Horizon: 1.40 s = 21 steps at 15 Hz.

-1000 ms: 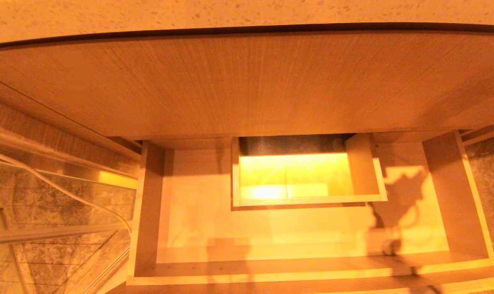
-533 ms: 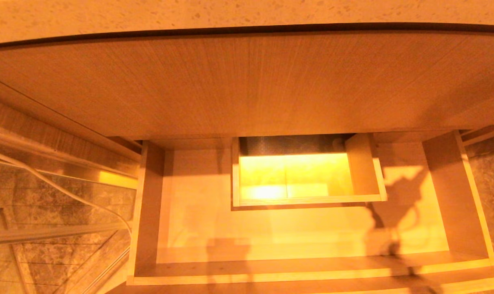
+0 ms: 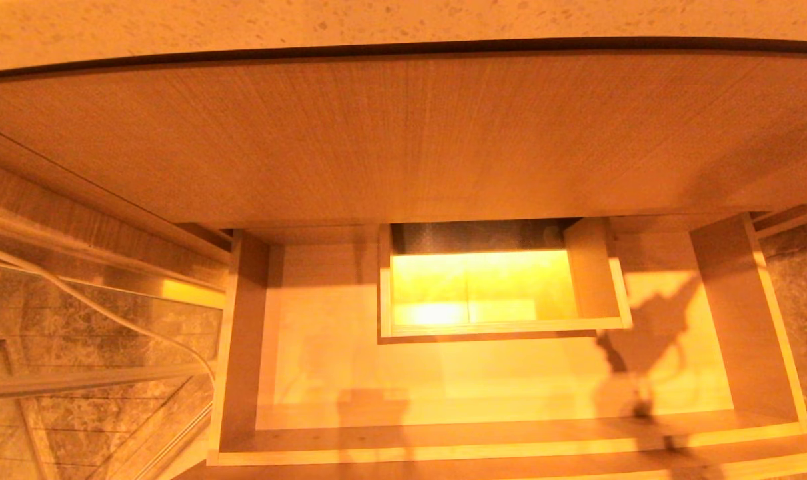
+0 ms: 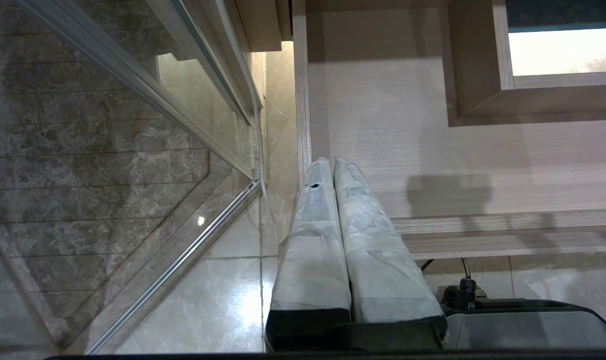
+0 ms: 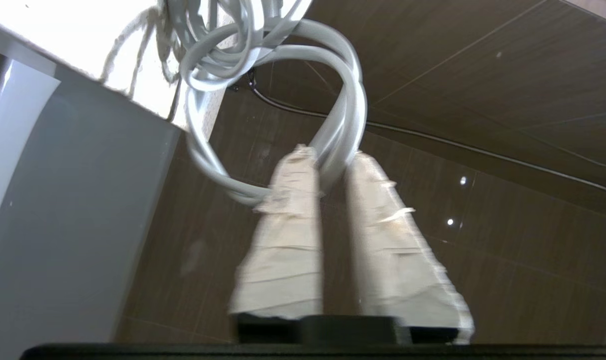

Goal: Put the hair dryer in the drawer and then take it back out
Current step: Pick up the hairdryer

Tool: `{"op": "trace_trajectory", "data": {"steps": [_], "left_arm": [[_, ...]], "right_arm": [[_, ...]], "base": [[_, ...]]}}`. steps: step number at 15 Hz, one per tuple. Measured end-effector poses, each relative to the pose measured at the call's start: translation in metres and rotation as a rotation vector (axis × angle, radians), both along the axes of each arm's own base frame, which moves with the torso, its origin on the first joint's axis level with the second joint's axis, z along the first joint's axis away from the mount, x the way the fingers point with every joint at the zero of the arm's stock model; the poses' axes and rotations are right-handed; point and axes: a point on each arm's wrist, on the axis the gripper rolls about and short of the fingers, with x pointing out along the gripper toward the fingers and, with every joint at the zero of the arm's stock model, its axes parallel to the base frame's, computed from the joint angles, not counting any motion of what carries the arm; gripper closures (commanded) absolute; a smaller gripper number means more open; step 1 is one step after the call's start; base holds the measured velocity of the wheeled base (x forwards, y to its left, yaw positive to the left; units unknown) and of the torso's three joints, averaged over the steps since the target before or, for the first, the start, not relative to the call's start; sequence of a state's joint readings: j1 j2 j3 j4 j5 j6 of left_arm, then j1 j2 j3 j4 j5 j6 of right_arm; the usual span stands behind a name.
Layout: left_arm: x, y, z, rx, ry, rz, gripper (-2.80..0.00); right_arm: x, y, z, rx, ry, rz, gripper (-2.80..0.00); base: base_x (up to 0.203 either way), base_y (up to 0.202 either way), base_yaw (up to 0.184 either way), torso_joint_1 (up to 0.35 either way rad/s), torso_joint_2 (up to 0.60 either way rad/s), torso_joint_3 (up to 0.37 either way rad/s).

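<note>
The drawer (image 3: 503, 437) stands pulled out below me, wide and shallow, and holds nothing. In the left wrist view its front rim (image 4: 483, 230) shows too. The hair dryer's body is out of view. Only a coiled grey-white cord (image 5: 350, 100) shows, in the right wrist view. My right gripper (image 5: 333, 157) has its jaws a little apart, with a loop of that cord in the gap at the tips. My left gripper (image 4: 331, 162) is shut and empty, hanging by the drawer's front left corner.
A boxed cut-out (image 3: 503, 327) rises in the drawer's back middle. The tall wood-grain panel (image 3: 403, 133) and the counter hang over it. A glass door (image 3: 96, 320) and a white cable (image 3: 76, 293) are at my left. A grey surface (image 5: 57, 225) is beside the right gripper.
The arm's shadow on the right part of the drawer floor has shifted slightly. Nothing else in the head view has moved.
</note>
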<state>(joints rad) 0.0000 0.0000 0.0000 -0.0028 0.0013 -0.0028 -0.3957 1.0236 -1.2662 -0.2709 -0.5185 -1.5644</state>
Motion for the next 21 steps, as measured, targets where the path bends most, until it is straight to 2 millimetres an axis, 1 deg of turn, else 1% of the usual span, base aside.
{"op": "trace_trajectory", "data": {"steps": [7, 14, 17, 21], "left_arm": [[0.000, 0.000, 0.000, 0.000, 0.000, 0.000, 0.00], [0.000, 0.000, 0.000, 0.000, 0.000, 0.000, 0.00], [0.000, 0.000, 0.000, 0.000, 0.000, 0.000, 0.00], [0.000, 0.000, 0.000, 0.000, 0.000, 0.000, 0.00]], "right_arm": [[0.002, -0.001, -0.005, 0.009, 0.022, -0.010, -2.80], [0.015, -0.007, -0.009, 0.038, 0.041, -0.034, -2.80], [0.022, -0.010, -0.006, 0.024, 0.004, -0.035, -2.80], [0.036, -0.016, -0.002, 0.007, -0.040, -0.033, -2.80]], "base": [[0.000, 0.000, 0.000, 0.000, 0.00, 0.000], [0.000, 0.000, 0.000, 0.000, 0.00, 0.000], [0.000, 0.000, 0.000, 0.000, 0.00, 0.000], [0.000, 0.000, 0.000, 0.000, 0.00, 0.000]]}}
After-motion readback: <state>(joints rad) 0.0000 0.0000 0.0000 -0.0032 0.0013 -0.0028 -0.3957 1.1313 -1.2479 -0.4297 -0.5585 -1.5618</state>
